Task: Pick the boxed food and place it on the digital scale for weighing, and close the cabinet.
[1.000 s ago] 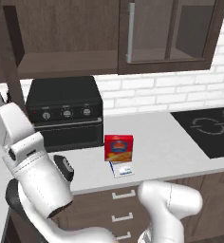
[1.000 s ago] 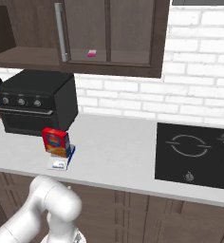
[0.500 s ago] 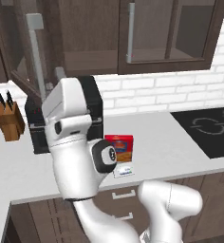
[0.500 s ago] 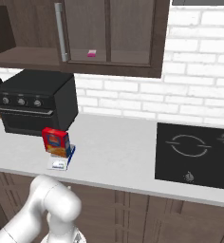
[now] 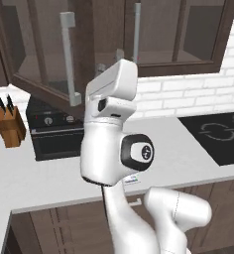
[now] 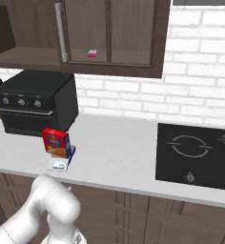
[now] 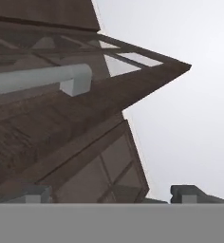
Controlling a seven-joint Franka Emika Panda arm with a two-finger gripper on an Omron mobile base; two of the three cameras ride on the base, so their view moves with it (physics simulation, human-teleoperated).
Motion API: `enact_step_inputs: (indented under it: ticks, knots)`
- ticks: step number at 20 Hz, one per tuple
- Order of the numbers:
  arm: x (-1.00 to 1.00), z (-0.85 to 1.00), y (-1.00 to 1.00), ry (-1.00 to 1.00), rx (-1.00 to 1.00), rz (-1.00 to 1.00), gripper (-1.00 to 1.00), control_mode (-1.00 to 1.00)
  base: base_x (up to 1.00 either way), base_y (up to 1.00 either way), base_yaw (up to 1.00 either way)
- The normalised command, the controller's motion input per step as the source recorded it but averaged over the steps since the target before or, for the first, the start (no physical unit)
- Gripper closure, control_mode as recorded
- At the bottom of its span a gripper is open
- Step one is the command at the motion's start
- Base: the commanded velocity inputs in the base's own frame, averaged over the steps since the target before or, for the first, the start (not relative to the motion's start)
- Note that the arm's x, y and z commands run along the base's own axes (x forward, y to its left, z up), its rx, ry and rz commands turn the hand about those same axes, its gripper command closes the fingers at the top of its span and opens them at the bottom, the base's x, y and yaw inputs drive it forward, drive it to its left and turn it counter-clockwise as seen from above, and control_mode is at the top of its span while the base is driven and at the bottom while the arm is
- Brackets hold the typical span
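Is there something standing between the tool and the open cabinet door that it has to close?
Nothing visible does. In the hand view the cabinet door and its silver handle lie directly ahead of the tool, with no object between. The boxed food already stands on the digital scale, low on the counter.

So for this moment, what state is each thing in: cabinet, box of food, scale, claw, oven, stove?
cabinet door: swung open, handle close in front of the claw
box of food: upright on the scale
scale: on the counter, carrying the box
claw: empty; open or shut cannot be told
oven: door shut
stove: nothing on it
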Motion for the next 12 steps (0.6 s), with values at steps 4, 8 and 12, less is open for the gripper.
enact_step_inputs:
  ticks: [4, 8, 12]
  knots:
    - [0.89, 0.0, -0.58, 0.1, 0.12, -0.13, -1.0, -1.0, 0.0, 0.0, 0.0]
    - [-0.26, -0.24, 0.52, -0.18, -0.05, -0.04, -1.0, -1.0, 0.0, 0.0, 0.0]
    - [0.65, -0.47, 1.0, -0.22, -0.12, -0.22, -1.0, -1.0, 0.0, 0.0, 0.0]
